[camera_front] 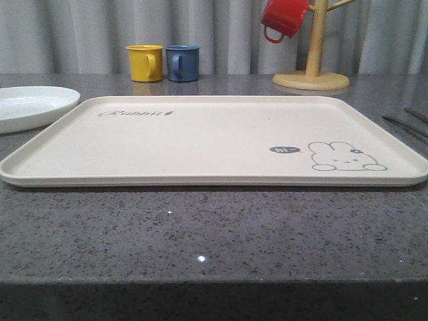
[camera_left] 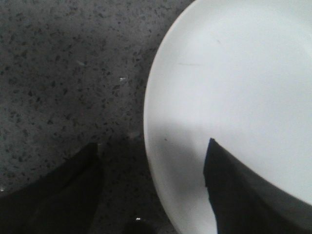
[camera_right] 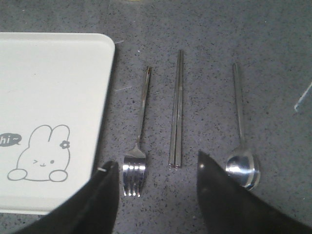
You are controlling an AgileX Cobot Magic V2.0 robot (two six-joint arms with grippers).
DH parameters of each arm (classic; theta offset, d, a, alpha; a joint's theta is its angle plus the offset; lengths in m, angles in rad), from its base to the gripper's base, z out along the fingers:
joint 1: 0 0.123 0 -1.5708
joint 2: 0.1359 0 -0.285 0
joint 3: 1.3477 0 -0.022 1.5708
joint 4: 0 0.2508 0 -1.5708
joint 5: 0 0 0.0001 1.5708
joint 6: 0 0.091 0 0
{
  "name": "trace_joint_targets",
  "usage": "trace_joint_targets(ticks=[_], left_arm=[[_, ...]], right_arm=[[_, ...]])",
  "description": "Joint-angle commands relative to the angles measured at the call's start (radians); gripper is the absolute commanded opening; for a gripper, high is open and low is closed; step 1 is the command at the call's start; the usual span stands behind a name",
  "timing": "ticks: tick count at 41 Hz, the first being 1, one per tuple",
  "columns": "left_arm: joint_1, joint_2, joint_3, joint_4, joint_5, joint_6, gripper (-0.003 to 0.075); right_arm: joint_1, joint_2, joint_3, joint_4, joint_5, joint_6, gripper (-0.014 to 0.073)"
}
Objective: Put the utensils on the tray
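The cream tray [camera_front: 200, 144] with the rabbit drawing lies in the middle of the table and holds nothing. Its corner [camera_right: 53, 87] appears in the right wrist view. Beside that corner, three silver utensils lie side by side on the grey counter: a fork [camera_right: 138, 141], a pair of flat sticks [camera_right: 177, 109] and a spoon [camera_right: 241, 141]. My right gripper [camera_right: 157, 168] hangs open above the fork's tines and the stick ends, holding nothing. At the table's right edge the utensils [camera_front: 406, 122] look like thin dark lines. My left gripper [camera_left: 153, 148] stands open over the rim of the white plate [camera_left: 234, 83].
The round white plate [camera_front: 30, 107] lies left of the tray. Behind the tray stand a yellow mug [camera_front: 146, 63], a blue mug [camera_front: 182, 63] and a wooden mug tree [camera_front: 311, 70] with a red mug [camera_front: 283, 19] hanging on it.
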Motion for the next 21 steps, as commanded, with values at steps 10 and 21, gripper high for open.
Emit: trace_joint_targets(ticks=[10, 21], left_arm=[[0.000, -0.041, -0.033, -0.039, -0.022, 0.007, 0.0181], [0.000, -0.041, -0.033, -0.035, -0.015, 0.007, -0.0006]], right_arm=[[-0.006, 0.003, -0.035, -0.009, -0.059, -0.001, 0.0401], [-0.006, 0.003, -0.035, -0.009, -0.059, -0.001, 0.0401]])
